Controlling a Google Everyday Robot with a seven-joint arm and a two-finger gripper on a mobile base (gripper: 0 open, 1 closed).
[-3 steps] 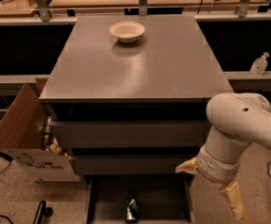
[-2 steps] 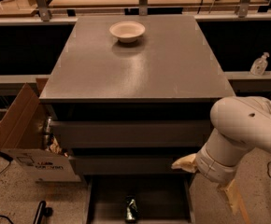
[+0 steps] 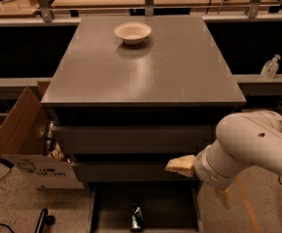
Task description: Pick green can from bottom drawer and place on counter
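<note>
Hand (image 3: 196, 184) has crept left across the drawer fronts, fingers (image 3: 180, 165) spread wide, holding nothing. Green can (image 3: 136, 217) sits in the bottom drawer (image 3: 170, 205), below and left of the hand; I judge a descent comes next. White bowl (image 3: 132, 33) sits far back on the counter (image 3: 150, 76), no obstruction.

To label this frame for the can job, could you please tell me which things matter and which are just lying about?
Job: can in the drawer; counter; tool, open, above the drawer's right side.
Lying about: bowl on the counter; box; bottle.
</note>
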